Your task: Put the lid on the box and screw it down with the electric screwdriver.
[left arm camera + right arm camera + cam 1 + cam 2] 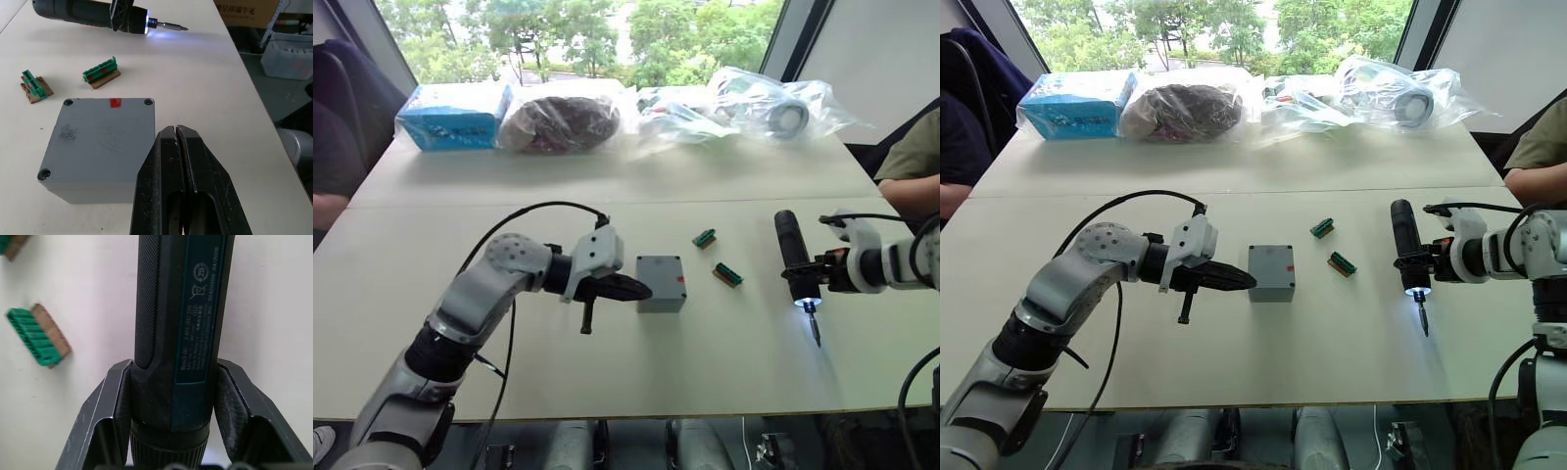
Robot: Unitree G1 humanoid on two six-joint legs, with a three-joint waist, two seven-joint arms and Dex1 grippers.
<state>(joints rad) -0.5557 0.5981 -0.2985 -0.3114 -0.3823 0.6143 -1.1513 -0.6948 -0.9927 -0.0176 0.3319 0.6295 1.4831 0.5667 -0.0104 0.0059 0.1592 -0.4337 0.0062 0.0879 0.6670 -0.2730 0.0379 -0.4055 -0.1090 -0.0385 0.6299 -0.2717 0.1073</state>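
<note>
Table [607, 372] is taking up most of the scene, one big white surface, and I'm placing everything off the box [661, 284] sitting roughly in the middle of it. Far behind the box, along the window edge, four bagged or boxed things are lying in a row: one blue carton [452, 116] and three clear plastic bags [570, 122].

One box, grey and square, is sitting with the lid [105, 132] already on it; the lid's flat top is showing a small red mark and screw holes at the corners.

One electric screwdriver [796, 259] is hovering well to the right of the box, tip light glowing, bit pointing down toward the table. The right gripper [171, 426] is clamping it, one finger on each side of the dark barrel.

The left gripper [625, 287] is hovering above the box's left edge, its two black fingers pressed together with nothing between them.

Two small green connector pieces [705, 238] are lying between the box and the screwdriver, apart from each other.
</note>
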